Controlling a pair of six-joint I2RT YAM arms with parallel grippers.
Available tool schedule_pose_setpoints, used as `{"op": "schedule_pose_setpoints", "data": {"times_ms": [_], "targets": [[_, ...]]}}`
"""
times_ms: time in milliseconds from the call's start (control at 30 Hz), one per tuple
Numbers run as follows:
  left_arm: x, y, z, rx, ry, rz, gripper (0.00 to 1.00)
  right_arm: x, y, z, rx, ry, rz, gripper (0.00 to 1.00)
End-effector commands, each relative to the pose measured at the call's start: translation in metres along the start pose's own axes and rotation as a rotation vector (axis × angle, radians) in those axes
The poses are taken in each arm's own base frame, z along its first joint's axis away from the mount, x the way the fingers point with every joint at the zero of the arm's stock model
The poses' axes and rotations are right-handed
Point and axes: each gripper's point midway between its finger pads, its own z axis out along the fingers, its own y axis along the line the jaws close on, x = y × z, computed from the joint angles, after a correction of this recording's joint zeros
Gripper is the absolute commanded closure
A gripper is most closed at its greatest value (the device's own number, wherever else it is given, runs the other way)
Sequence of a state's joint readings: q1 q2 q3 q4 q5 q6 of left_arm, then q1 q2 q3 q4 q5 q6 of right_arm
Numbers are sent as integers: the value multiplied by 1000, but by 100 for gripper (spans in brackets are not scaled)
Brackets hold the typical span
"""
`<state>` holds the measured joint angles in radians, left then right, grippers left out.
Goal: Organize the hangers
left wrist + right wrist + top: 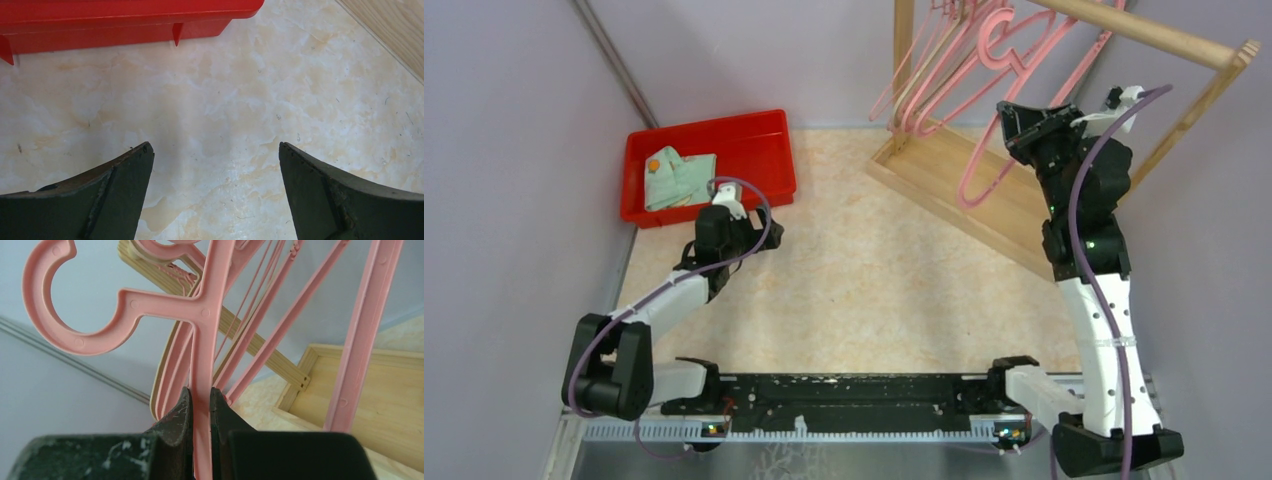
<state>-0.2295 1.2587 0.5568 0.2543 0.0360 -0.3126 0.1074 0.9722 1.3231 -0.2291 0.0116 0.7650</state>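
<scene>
My right gripper (1021, 118) is raised beside the wooden rack and is shut on a pink hanger (1014, 62). In the right wrist view the fingers (181, 412) pinch the hanger's straight bar (202, 360) just below its neck. Its hook (55, 325) stands free in the air against the wall, around nothing. Several other hangers (924, 70), pink and one pale beige, hang at the rack's left end; they also show behind the held one (165, 375). My left gripper (215, 147) is open and empty, low over the tabletop near the red bin.
The wooden rack has a top rod (1159, 35) and a flat base tray (944, 165) at the back right. A red bin (754, 150) at the back left holds a folded green cloth (679, 175). Its wall shows in the left wrist view (125, 25). Grey walls close in both sides.
</scene>
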Motion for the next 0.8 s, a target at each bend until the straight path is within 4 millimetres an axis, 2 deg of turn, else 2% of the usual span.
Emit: {"op": "schedule_pose_setpoints", "data": {"times_ms": [0, 167, 467, 633, 767], "targets": [[-7, -2, 3, 6, -22, 19, 0, -38, 28, 5, -134, -99, 35, 100], [-6, -1, 5, 0, -17, 23, 0, -50, 9, 20, -154, -102, 95, 100], [-10, 1, 6, -17, -21, 26, 0, -70, -13, 43, -205, -123, 143, 100], [-11, 2, 6, -25, -18, 32, 0, -80, -40, 57, -181, -141, 171, 100], [-11, 3, 7, -31, -15, 36, 0, -73, -67, 71, -160, -115, 211, 100]]}}
